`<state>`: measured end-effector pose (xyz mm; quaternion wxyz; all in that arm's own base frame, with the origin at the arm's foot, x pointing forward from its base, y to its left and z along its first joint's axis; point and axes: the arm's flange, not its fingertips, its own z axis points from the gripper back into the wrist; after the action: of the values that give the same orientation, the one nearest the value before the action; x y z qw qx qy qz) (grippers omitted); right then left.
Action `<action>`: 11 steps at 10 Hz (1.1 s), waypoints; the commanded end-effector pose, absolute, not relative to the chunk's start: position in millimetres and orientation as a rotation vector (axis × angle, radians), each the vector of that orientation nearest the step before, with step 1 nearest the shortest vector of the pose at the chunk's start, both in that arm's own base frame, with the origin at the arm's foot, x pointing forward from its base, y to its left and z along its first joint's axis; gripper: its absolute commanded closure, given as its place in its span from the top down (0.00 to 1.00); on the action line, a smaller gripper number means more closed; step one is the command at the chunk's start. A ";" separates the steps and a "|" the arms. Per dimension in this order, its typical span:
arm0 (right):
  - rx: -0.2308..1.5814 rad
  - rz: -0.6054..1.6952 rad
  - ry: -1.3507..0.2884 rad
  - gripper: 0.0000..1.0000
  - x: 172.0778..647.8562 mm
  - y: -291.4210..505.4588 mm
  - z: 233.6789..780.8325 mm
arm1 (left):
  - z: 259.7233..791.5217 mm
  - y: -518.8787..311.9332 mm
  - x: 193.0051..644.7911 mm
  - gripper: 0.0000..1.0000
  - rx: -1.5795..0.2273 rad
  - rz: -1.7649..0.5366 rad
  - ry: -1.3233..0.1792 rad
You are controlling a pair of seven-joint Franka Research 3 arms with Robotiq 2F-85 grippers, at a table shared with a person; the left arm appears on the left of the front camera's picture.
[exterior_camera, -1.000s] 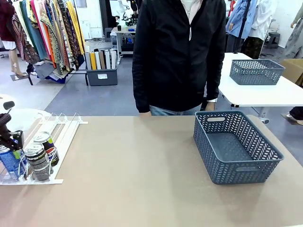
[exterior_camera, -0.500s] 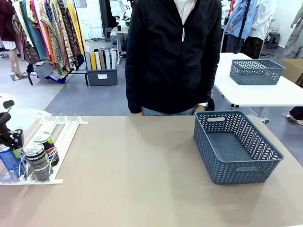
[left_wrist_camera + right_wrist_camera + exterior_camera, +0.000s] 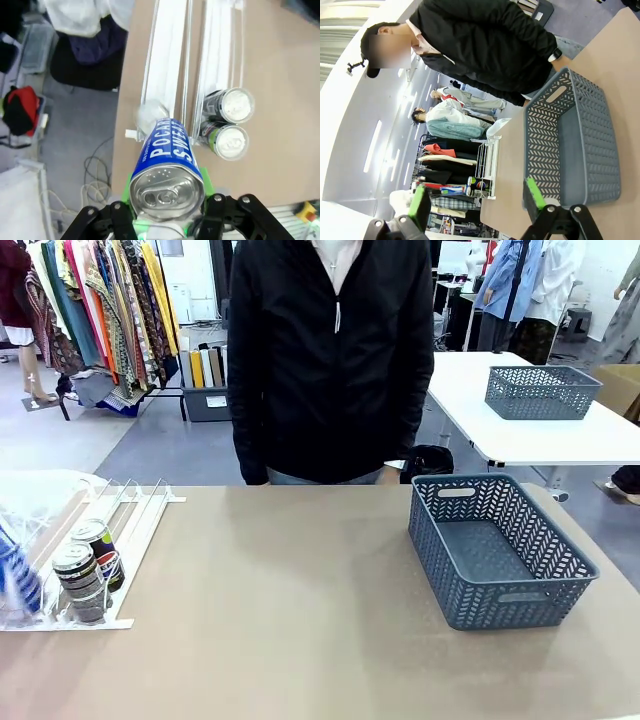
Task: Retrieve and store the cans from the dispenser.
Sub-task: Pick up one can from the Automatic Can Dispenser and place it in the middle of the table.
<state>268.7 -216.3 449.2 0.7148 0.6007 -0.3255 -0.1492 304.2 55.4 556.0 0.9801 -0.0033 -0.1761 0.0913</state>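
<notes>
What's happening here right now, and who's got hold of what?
The left pincer is shut on a blue Pocari Sweat can at the front end of the white dispenser. Two dark Pepsi cans sit one behind the other in the next lane. The grey lattice basket on the robot's right is empty, so nothing is stored yet. The right pincer hangs open, holding nothing. A person in a black jacket stands at the far side, handling nothing.
</notes>
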 end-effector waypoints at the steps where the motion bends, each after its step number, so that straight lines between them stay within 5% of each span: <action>1: 1.341 -0.325 -0.736 1.00 270.1 -217.3 453.4 | 586.4 68.8 280.9 0.00 -0.070 0.172 -0.503; 3: 1.341 -0.325 -0.736 1.00 270.1 -217.3 453.4 | 598.2 80.6 269.7 0.00 -0.133 0.213 -0.594; 11: 1.341 -0.325 -0.736 1.00 270.1 -217.3 453.4 | 603.3 53.0 283.9 0.00 -0.127 0.191 -0.548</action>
<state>268.6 -216.3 449.3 0.7148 0.6007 -0.3256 -0.1491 270.3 67.8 599.5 0.9580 -0.0499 -0.2632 0.1023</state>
